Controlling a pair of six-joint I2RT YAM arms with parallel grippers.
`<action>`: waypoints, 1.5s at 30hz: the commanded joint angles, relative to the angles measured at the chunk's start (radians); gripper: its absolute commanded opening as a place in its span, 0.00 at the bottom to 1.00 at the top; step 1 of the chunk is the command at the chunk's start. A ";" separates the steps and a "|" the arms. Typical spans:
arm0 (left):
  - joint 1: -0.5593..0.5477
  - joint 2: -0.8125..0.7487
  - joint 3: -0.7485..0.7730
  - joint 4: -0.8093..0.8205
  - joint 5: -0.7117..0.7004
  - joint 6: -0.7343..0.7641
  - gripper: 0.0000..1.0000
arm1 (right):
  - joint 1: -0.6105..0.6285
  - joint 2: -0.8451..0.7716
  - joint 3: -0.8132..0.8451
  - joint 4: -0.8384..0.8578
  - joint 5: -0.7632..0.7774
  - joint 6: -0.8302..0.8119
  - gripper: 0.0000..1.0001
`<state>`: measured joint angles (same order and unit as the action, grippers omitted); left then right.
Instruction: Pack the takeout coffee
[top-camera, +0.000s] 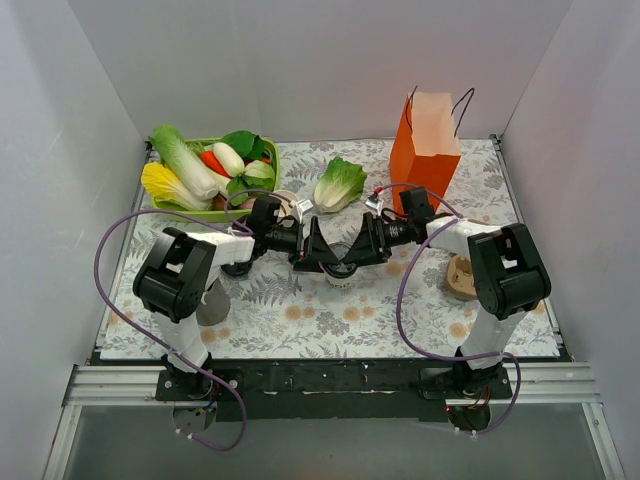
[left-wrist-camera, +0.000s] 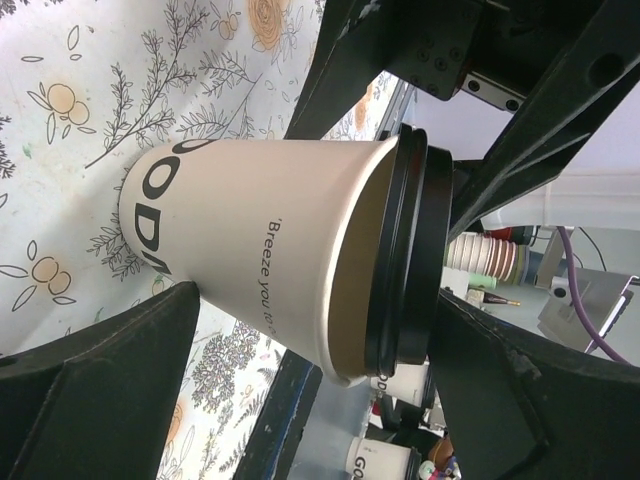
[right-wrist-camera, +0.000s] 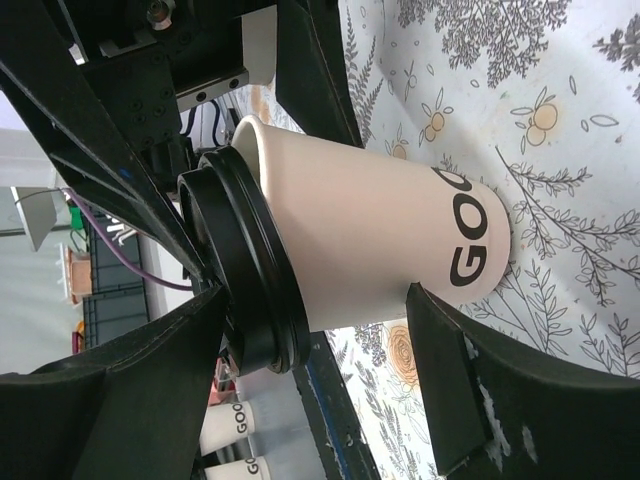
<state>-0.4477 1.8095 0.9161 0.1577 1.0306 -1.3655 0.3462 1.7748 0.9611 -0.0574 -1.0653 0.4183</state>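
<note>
Takeout coffee (top-camera: 340, 279) stands upright at mid-table on the floral cloth (top-camera: 300, 320), its black lid (left-wrist-camera: 405, 250) sitting crooked, part of the paper rim bare. From left: a green tray (top-camera: 200, 213) of vegetables at the rear. The left gripper (left-wrist-camera: 315, 298) has its jaws spread wide, clamping nothing, fingers just beside the cup. The right gripper (right-wrist-camera: 316, 292) is likewise spread, one finger by the lid, though contact is hard to judge. An orange paper bag (top-camera: 425, 165) stands at rear right.

1 overhead; 2 opposed close-ups on cup (left-wrist-camera: 250, 240)
</note>
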 joint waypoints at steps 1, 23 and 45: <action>-0.019 -0.025 0.073 -0.023 0.046 0.051 0.92 | 0.011 -0.017 0.064 -0.007 -0.012 -0.033 0.79; -0.016 -0.039 0.116 -0.141 -0.006 0.111 0.94 | -0.021 -0.043 0.050 -0.104 0.021 -0.102 0.85; -0.014 -0.068 0.165 -0.230 -0.073 0.194 0.98 | -0.026 -0.037 0.136 -0.200 0.117 -0.168 0.84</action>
<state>-0.4603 1.8023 1.0523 -0.0399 0.9745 -1.2102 0.3264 1.7618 1.0508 -0.2214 -0.9798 0.2874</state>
